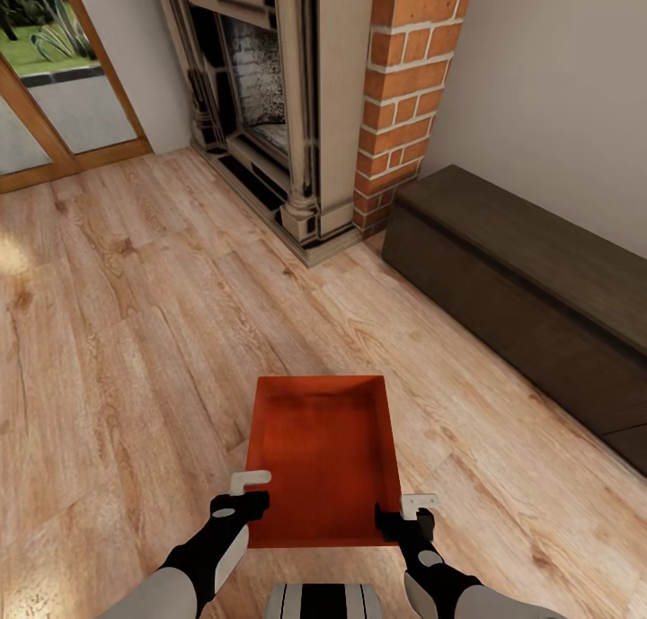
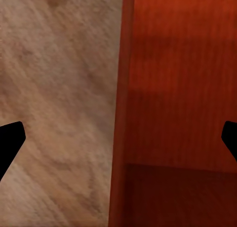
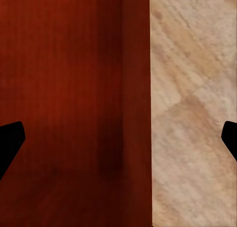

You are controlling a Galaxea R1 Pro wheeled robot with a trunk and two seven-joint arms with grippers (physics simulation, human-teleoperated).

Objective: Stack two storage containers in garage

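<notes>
Orange-red storage container (image 1: 323, 453), open-topped, at lower centre of the head frame above the wood plank floor (image 1: 126, 331), with the left pincer (image 1: 244, 498) at its left wall and the right pincer (image 1: 412, 511) at its right wall near the closer corners. In each wrist view a thin wall runs between widely spread fingertips (image 2: 10, 140) (image 3: 10, 140), so each pincer straddles a wall; whether either actually pinches it cannot be told. Judged risk: thin walls held only near one end could slip or tilt, dropping the far end during transport. Setting: brick fireplace (image 1: 409, 89) at upper centre, dark low bench (image 1: 530, 287) at right, glass door (image 1: 54, 89) at upper left; the living room, not the garage.
</notes>
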